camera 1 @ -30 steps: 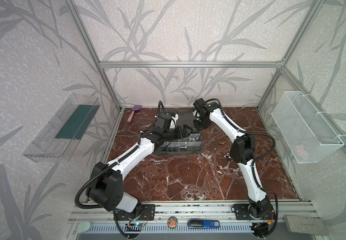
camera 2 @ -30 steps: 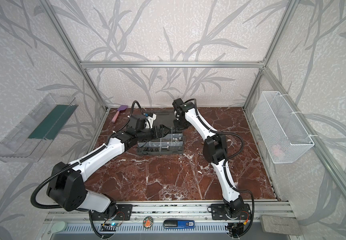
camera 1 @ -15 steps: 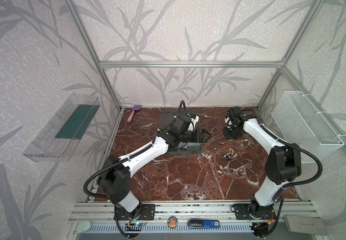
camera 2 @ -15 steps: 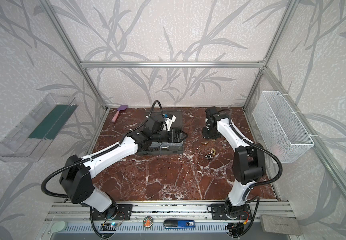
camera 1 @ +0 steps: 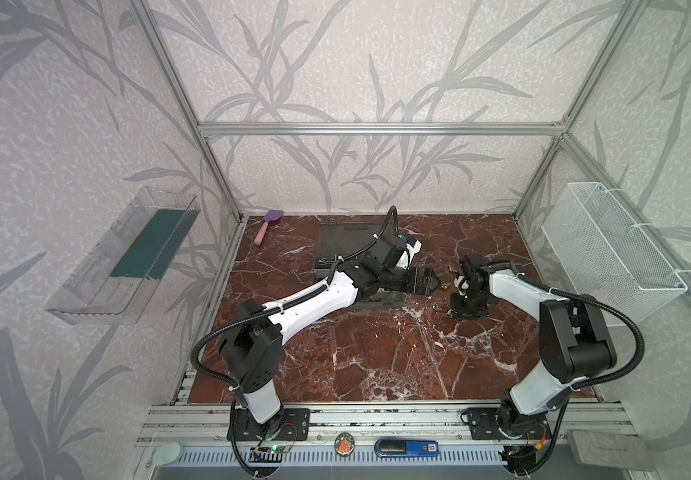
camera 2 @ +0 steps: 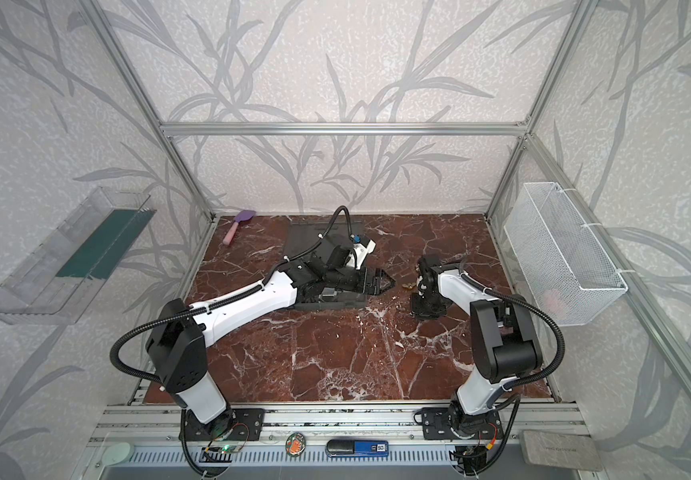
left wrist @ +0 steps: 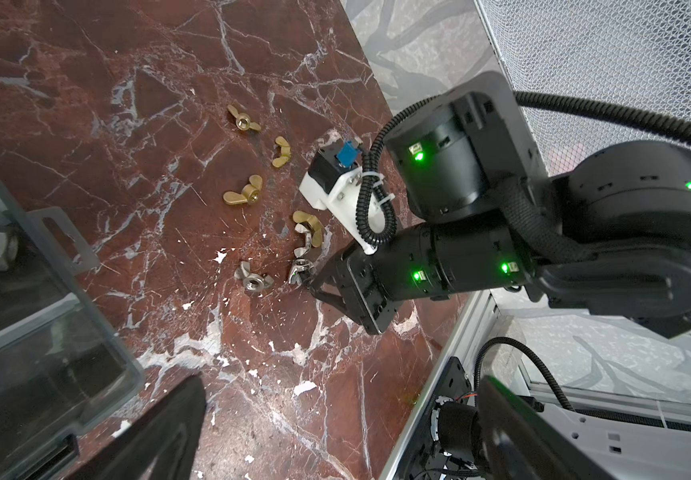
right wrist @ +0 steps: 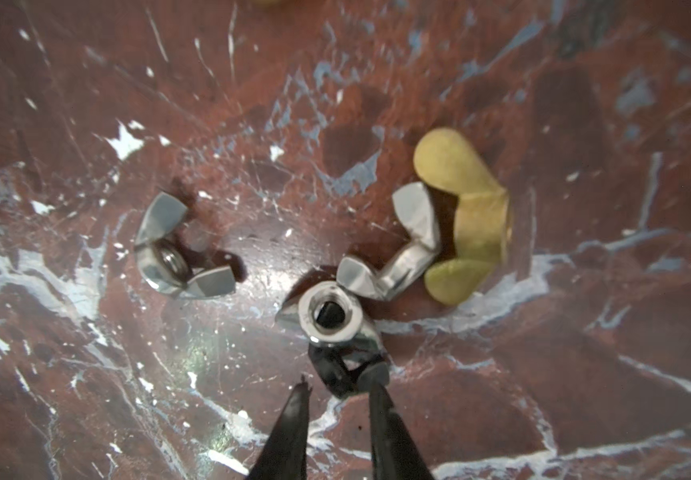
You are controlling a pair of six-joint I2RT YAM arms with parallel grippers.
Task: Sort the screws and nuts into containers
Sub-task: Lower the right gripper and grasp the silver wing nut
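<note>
Silver wing nut (right wrist: pixel 335 318), among other wing nuts (left wrist: pixel 248 193) on the surface (right wrist: pixel 128 395) right of the organizer case (camera 2: pixel 327 305), sits just ahead of the right gripper (right wrist: pixel 339 384)'s part-open fingers (right wrist: pixel 290 428); the left gripper (camera 1: pixel 430 282)'s fingers (left wrist: pixel 161 432) gape empty nearby.

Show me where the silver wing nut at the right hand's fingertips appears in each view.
Left wrist: silver wing nut at the tips of the right hand.
Right wrist: the nut just ahead of the fingertips, hole facing the camera.
Both top views: too small to make out, near the right hand.
Shared landmark: brass wing nuts.
</note>
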